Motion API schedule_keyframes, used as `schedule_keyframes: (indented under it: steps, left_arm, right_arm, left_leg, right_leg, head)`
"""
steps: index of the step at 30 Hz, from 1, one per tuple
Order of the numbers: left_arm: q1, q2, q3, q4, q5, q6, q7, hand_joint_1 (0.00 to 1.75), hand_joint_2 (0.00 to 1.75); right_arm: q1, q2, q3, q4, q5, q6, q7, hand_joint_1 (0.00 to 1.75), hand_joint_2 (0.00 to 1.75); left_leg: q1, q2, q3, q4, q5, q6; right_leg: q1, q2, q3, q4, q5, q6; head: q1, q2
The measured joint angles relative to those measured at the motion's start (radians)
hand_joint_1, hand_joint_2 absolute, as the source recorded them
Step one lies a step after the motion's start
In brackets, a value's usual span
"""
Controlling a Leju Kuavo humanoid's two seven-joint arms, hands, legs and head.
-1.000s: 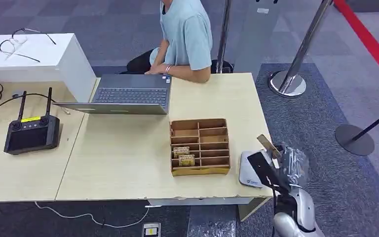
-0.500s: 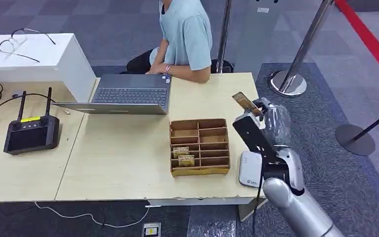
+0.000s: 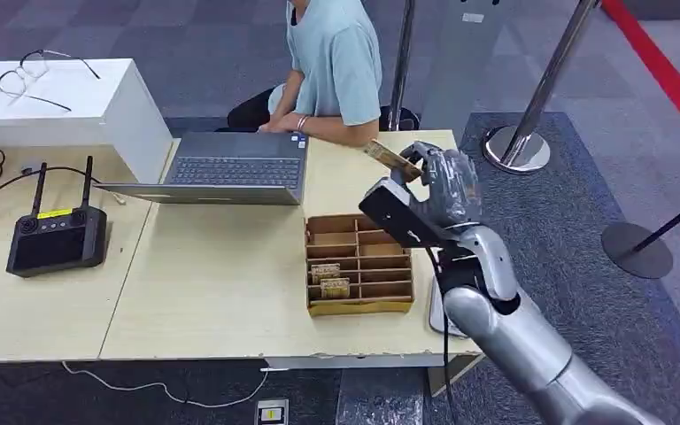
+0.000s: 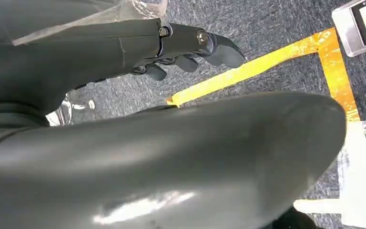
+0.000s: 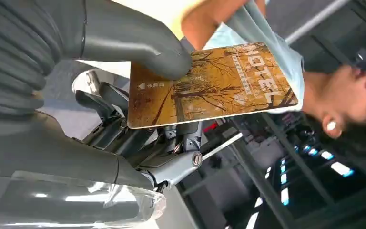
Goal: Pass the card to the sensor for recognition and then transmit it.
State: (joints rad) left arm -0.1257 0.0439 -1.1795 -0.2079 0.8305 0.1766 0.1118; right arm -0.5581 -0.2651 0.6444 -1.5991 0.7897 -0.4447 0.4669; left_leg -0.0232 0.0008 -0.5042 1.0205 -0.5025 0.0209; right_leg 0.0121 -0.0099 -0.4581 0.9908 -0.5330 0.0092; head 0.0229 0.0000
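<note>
Setting: grey carpeted floor, light wooden table [image 3: 221, 283] across the centre and left of the head view; stanchion posts with a red belt at upper right.

Item, person [image 3: 332, 62]: seated at the table's far edge, top centre, forearm resting beside an open laptop [image 3: 230, 168].

Item, card organiser [image 3: 359, 263]: brown compartmented box, centre of frame, two small cards lying in its lower-left slots.

Item, sensor [image 3: 436, 310]: white reader pad at the table's lower-right corner, now mostly hidden behind the forearm.

Item, remote controller [image 3: 56, 235]: black, twin antennas, left of frame. Spectacles [image 3: 31, 75] on the white box at upper left.

Item, hotel card [image 3: 390, 159]: orange-brown, tree print, lettered "HOTEL" in the right wrist view [image 5: 209, 86]. Change noted: a second ago it was held low over the sensor at lower right; half a second ago it was mid-height; it now sits up and left, above the organiser's far edge, close to the person's forearm. Judgement: the reading step looks finished and the handover is under way.

Item, right hand [image 3: 438, 186]: arm raised and extended forward, palm tilted; thumb [image 5: 138, 47] presses the card's face against the darker fingers behind it, a firm pinch with most of the card projecting free.

Item, left hand [image 4: 190, 45]: hanging beside the body over floor with yellow tape, fingers slightly curled, holding nothing.
</note>
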Motion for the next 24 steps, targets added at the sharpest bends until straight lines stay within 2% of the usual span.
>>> schedule_keyframes:
  steps: [9, 19, 24]
  left_arm:
    - [-0.001, 0.001, -0.014, 0.000, -0.015, -0.006, -0.003, 0.00, 0.00]
    - [0.000, 0.001, -0.030, 0.000, -0.018, -0.008, 0.000, 0.00, 0.00]
    - [0.000, 0.001, -0.033, 0.000, -0.018, -0.009, -0.004, 0.00, 0.00]
  right_arm:
    - [-0.068, -0.003, 0.057, 0.089, 0.077, 0.089, 0.057, 1.75, 1.75]
    - [-0.126, -0.068, 0.078, 0.177, 0.100, 0.188, 0.102, 1.75, 1.75]
    - [-0.130, -0.090, 0.082, 0.211, 0.101, 0.200, 0.111, 1.75, 1.75]
  left_leg:
    - [0.000, 0.000, 0.000, 0.000, 0.000, 0.000]
    - [0.000, 0.000, 0.000, 0.000, 0.000, 0.000]
    - [0.000, 0.000, -0.001, 0.000, 0.000, 0.000]
  right_leg:
    - [0.000, 0.000, -0.001, 0.000, 0.000, 0.000]
    - [0.000, 0.000, -0.001, 0.000, 0.000, 0.000]
    - [0.000, 0.000, -0.001, 0.000, 0.000, 0.000]
  head:
    - [0.000, 0.000]
    - [0.000, 0.000]
    - [0.000, 0.000]
